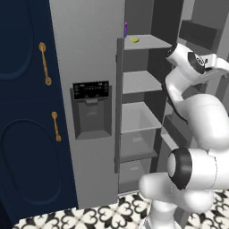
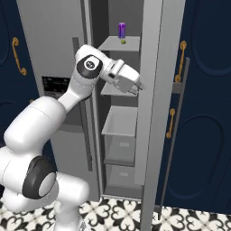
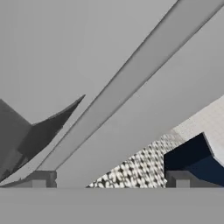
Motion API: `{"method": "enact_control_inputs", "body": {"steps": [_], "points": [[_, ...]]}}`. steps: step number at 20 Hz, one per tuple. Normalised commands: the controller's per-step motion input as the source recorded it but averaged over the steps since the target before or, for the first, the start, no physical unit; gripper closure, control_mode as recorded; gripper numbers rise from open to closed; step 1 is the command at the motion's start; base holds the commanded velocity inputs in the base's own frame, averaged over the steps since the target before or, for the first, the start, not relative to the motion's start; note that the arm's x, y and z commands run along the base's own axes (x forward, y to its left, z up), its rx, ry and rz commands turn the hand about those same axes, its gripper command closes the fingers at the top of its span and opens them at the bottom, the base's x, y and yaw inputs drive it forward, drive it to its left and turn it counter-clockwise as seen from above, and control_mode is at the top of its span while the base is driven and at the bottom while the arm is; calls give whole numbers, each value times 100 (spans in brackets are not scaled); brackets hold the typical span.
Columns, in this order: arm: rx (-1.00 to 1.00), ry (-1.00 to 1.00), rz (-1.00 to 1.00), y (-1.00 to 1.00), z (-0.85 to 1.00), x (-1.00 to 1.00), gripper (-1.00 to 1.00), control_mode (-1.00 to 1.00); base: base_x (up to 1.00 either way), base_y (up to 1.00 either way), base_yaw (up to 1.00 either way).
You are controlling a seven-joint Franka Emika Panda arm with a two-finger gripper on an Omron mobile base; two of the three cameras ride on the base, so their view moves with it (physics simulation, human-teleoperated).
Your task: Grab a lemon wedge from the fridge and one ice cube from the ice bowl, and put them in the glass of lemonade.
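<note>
arm: we're rising from the base and bending up toward the open right side of the fridge [image 1: 89, 53], elbow stacked over the patterned floor [image 1: 112, 214].
claw: the gripper [image 2: 138, 88] is sitting around mid-shelf height, just off the edge of the open fridge door [image 2: 155, 90]; the jaws are spread wide, nothing between them, so we're carrying nothing.
hand cam: we're mostly looking at slanted grey door panels with a bit of floor peeking at 4 o'clock, so it's not helping us aim yet.
shelves: grey shelves are stacking up inside the compartment, drawers below; the lower ones look bare from here.
lemon wedge: the lemon wedge [image 1: 134, 40] is lying on the top shelf, up at about 12 o'clock from the claw in the right base view, just beside the thin purple upright item [image 2: 122, 30].
step: we're guessing this is the reach for the wedge, door already open, nothing picked yet.
next: we're probably needing to lift the hand to top-shelf height, push past the door edge, and close on a tiny piece without bumping the purple thing.
</note>
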Motion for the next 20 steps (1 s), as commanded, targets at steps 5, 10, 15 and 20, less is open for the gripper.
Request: {"method": "enact_control_inputs", "body": {"steps": [5,10,15,20], "points": [[0,-12,0,69,26,-68,-100,-100,0,0,0],[24,-23,2,72,-17,-60,-100,-100,0,0,0],[64,-8,28,84,-81,-11,-100,-100,0,0,0],[62,3,53,89,-87,0,-100,-100,0,0,0]]}}
